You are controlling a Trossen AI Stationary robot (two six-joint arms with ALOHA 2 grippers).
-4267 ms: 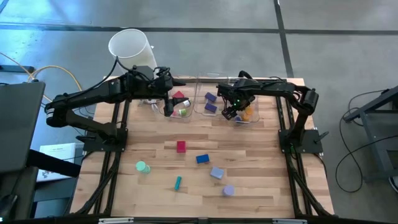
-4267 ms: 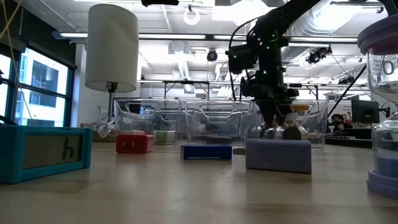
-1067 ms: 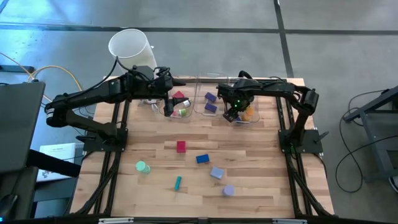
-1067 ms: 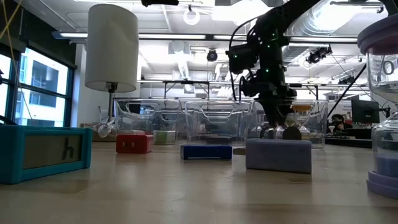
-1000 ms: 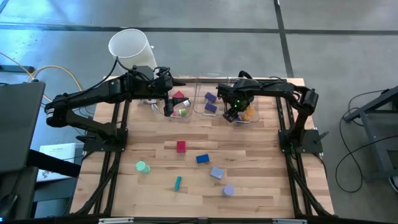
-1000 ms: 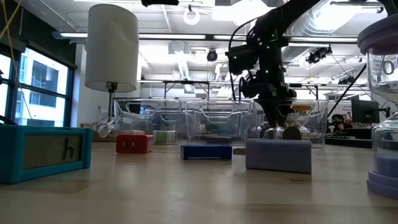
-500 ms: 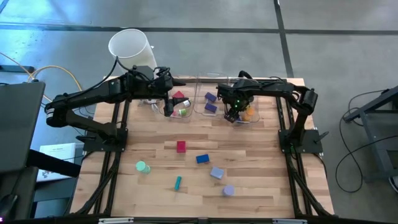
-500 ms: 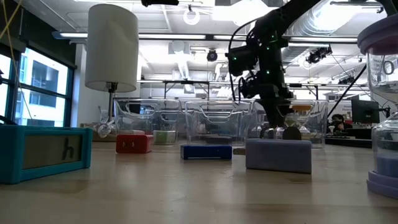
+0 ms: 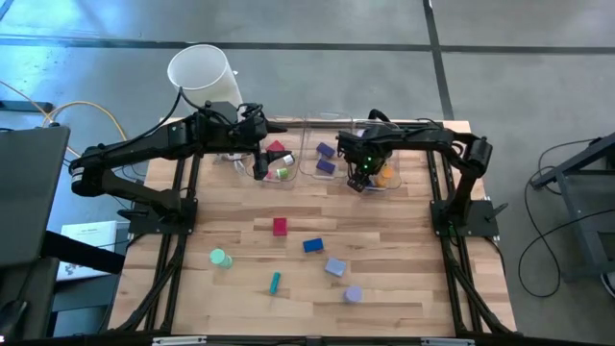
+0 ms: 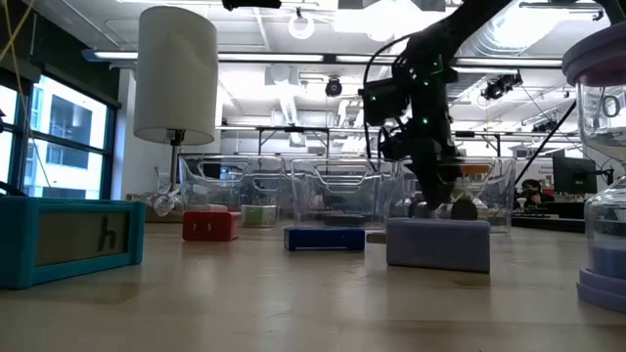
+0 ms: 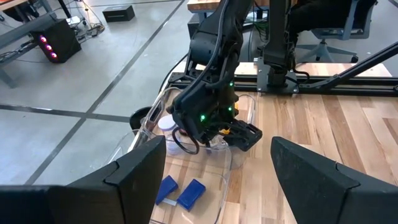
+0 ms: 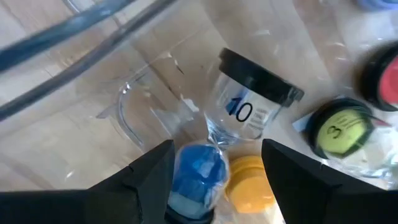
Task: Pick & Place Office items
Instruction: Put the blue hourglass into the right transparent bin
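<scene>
Three clear bins stand along the table's far edge. My right gripper (image 9: 358, 179) (image 12: 217, 180) points down into the right bin (image 9: 387, 183), open around a blue sand timer (image 12: 205, 168) with a black cap marked 10. An orange piece (image 12: 249, 177) lies beside the timer. My left gripper (image 9: 259, 168) (image 11: 217, 165) hangs open over the left bin (image 9: 281, 161), holding nothing. On the boards lie a red block (image 9: 280, 226), a blue block (image 9: 312, 245), a lavender block (image 9: 334, 267), a lavender roll (image 9: 353, 294), a teal stick (image 9: 275, 282) and a green roll (image 9: 220, 258). My right gripper has the timer's blue-filled bulb (image 12: 186, 171) between its two fingers, which come from above, pointing down. The timer's other end, with the black cap (image 12: 261, 74), reaches out past the fingers above the bin floor. The fingers are not closed on the timer.
The right bin also holds a green timer marked 3 (image 12: 342, 130) and a red one (image 12: 385, 81). Purple blocks (image 9: 325, 154) lie in the middle bin, red and green pieces in the left bin. A tall white cylinder (image 9: 202, 69) stands beyond the far left corner.
My right gripper has rolled a little about its own pointing line over the right bin, still open. The left arm and the loose pieces have kept still.
</scene>
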